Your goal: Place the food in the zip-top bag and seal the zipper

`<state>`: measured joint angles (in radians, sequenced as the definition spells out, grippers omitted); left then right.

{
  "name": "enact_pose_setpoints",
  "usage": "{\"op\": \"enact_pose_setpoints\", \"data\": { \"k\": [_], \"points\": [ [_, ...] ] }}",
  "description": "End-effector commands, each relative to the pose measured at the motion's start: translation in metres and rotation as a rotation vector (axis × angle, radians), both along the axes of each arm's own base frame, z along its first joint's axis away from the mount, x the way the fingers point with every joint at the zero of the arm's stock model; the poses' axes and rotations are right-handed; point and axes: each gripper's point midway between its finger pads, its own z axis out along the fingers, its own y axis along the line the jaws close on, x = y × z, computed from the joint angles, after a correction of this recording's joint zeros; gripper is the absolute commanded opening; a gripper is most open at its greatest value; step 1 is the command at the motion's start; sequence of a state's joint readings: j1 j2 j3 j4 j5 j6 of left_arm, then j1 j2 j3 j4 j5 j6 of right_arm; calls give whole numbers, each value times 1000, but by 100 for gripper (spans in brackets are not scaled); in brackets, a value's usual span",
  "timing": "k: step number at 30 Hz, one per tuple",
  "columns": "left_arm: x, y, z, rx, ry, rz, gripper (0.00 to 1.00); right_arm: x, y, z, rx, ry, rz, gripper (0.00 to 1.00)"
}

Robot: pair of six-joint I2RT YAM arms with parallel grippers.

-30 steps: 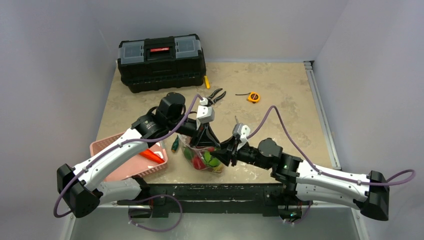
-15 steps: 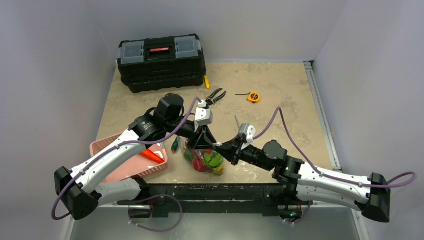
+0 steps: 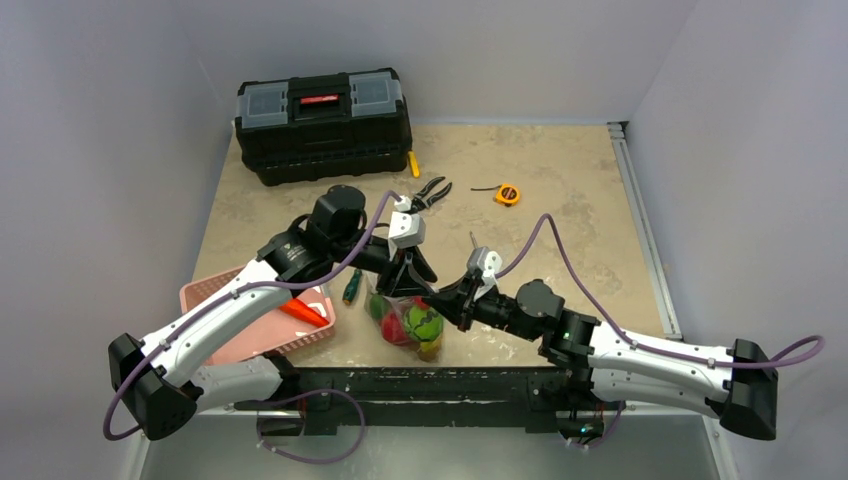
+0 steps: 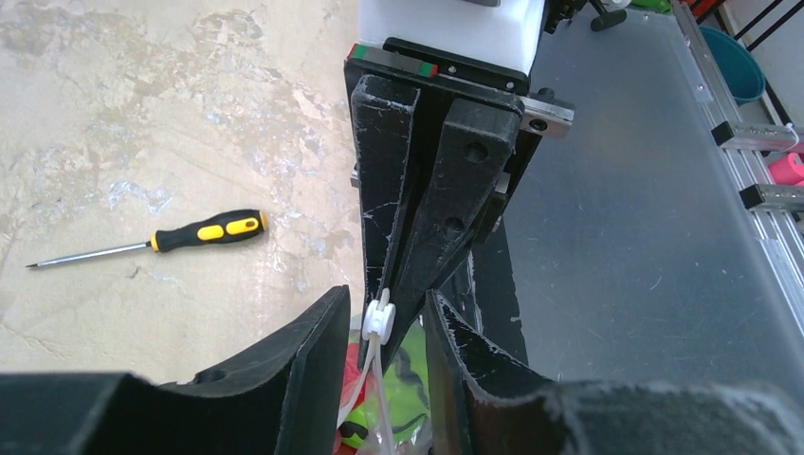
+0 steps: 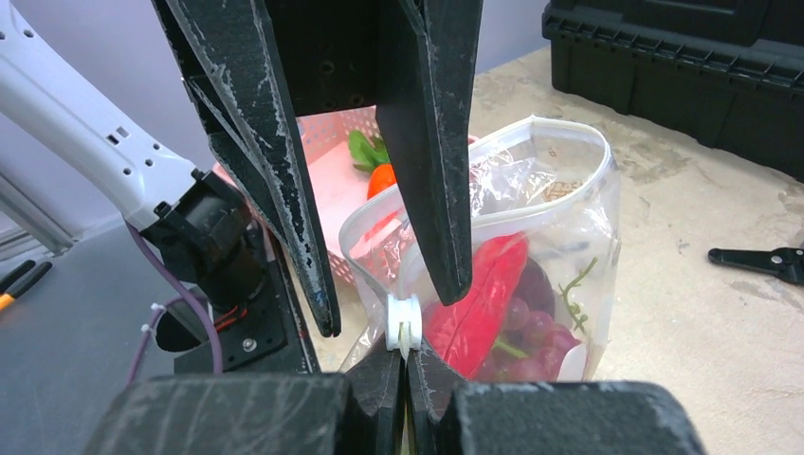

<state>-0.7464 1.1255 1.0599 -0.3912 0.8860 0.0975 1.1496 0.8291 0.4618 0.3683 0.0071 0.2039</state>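
Zip-top bag (image 5: 531, 218) upright on table (image 5: 711, 313) between arms, mouth gaping, food (image 5: 474, 303) inside. Right gripper (image 5: 406, 370) pressed together on zipper (image 5: 569, 133), apparently just under white slider (image 5: 403, 327). Left gripper (image 4: 384, 301) spread, straddling slider. Best: left pinches slider squarely, draws straight along strip; right anchors end.

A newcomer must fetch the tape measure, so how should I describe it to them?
Start at the black toolbox at the far left of the table. Right of it lie black pliers, then the tape measure. Unlike the pliers, it is compact and orange.
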Motion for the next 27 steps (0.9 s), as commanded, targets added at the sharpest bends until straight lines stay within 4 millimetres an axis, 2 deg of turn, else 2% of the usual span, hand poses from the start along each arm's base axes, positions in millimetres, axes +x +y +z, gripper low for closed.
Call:
{"op": "enact_pose_setpoints", "data": {
  "k": [1, 5, 7, 11, 13, 18, 27],
  "points": [
    [-6, -1, 6, -37, -20, -43, 34, -1, 3, 42, 130, -27, 5, 0],
    [-6, -3, 0, -26, -10, -55, 34, -2, 3, 43, 138, -20, 8, 0],
    [-4, -4, -3, -16, -1, -57, 30, -2, 2, 44, 141, -19, 6, 0],
    [1, -4, -11, 18, 2, -36, 8, -3, 1, 45, 141, -7, 7, 0],
    [3, -2, -14, 29, -2, -24, 0, -3, 0, 45, 139, -1, 1, 0],
    [9, 5, -26, 87, -18, 26, 0, 2, -7, 48, 167, 17, -40, 0],
    [7, 15, -40, 132, -10, 42, 0, 7, -18, 56, 255, 57, -100, 0]
  ]
}}
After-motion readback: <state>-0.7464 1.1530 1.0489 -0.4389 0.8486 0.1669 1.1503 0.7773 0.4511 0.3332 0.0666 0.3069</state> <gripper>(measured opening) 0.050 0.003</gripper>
